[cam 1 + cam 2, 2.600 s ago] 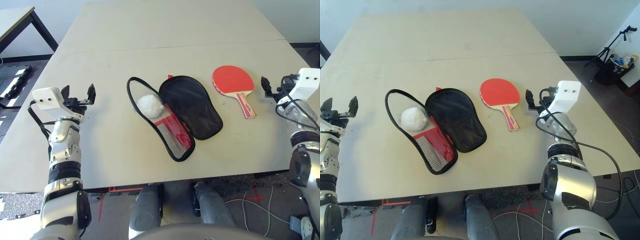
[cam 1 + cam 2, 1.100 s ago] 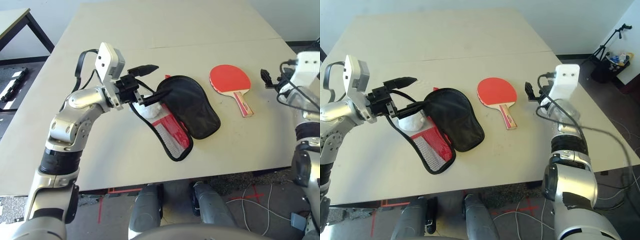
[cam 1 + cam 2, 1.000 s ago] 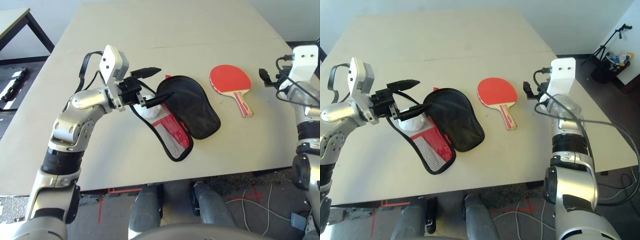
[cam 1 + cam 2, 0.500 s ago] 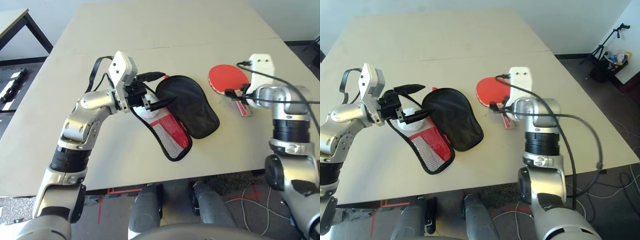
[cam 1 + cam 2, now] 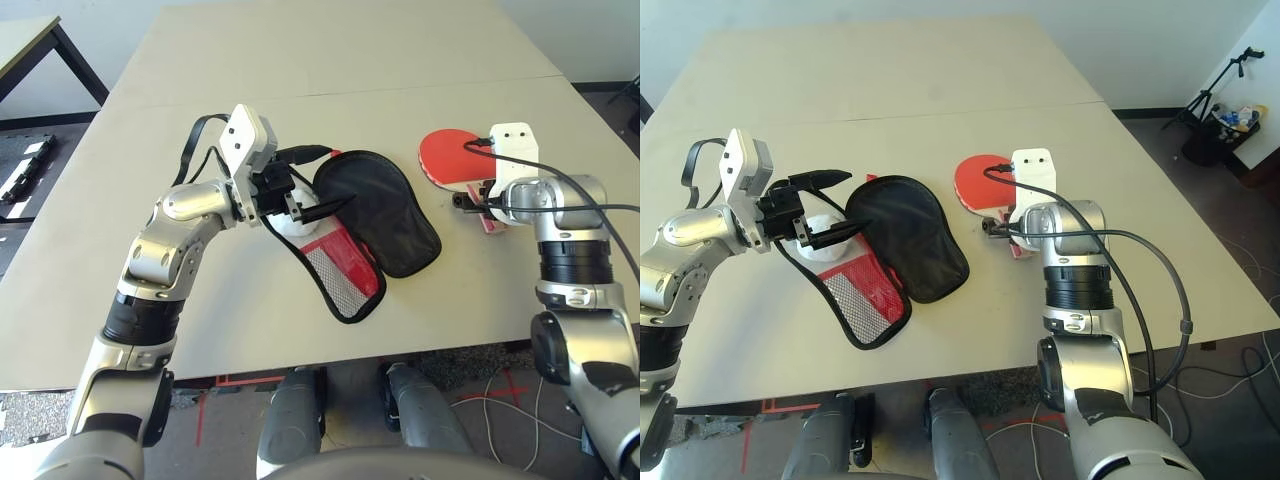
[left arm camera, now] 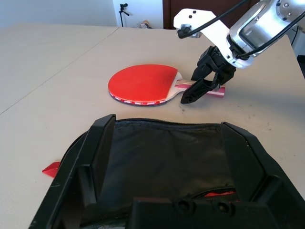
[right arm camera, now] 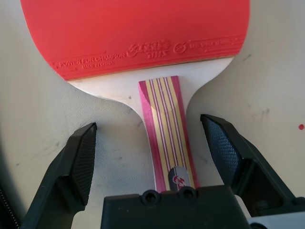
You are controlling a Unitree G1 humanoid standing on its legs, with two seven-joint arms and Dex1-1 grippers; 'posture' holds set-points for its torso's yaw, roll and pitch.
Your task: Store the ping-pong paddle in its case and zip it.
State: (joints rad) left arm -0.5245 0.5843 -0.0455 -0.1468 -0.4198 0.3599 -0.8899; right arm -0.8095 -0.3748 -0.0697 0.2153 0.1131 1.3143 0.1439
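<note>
On the worktop (image 5: 230,300), right of the case (image 5: 385,220), lies our paddle (image 5: 455,158) (red face up). Our right end effector (image 7: 148,121) is open, its 2 fingers astride the handle; our left end effector (image 6: 169,121), also open, hovers at the case.

Paddle (image 7: 138,38) rubber read "POWER FOR CHAMPION", "MADE IN CHINA" beneath, both embossed near the handle; adjacent larger lettering unclear.

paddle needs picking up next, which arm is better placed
Right, I'd say: its open gripper straddles the paddle's handle, while the left gripper is over the case.
</note>
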